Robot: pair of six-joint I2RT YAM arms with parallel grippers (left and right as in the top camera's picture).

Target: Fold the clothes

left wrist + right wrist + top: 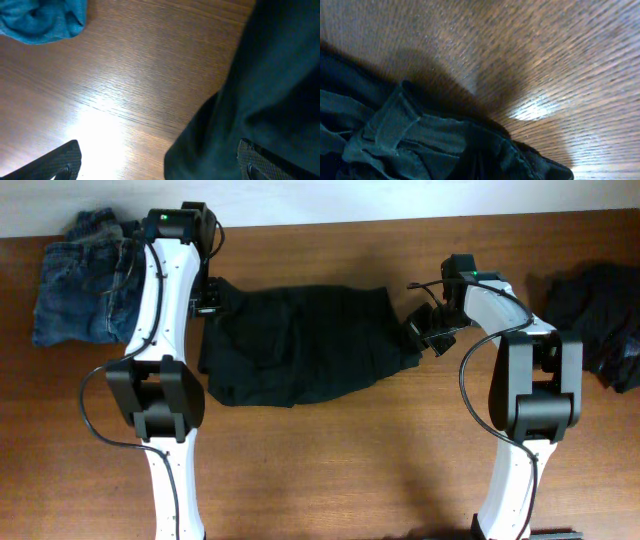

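Overhead straight down over table (330,480); wrist views close, all sharing dark garment (300,345).

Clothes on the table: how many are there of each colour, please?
Blue: 1, the jeans
Black or dark: 2, the garment in the middle and the heap at the right edge
Total: 3

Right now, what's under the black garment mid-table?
Only the wooden table shows around the black garment. The area beneath is covered by cloth, so anything there is hidden.
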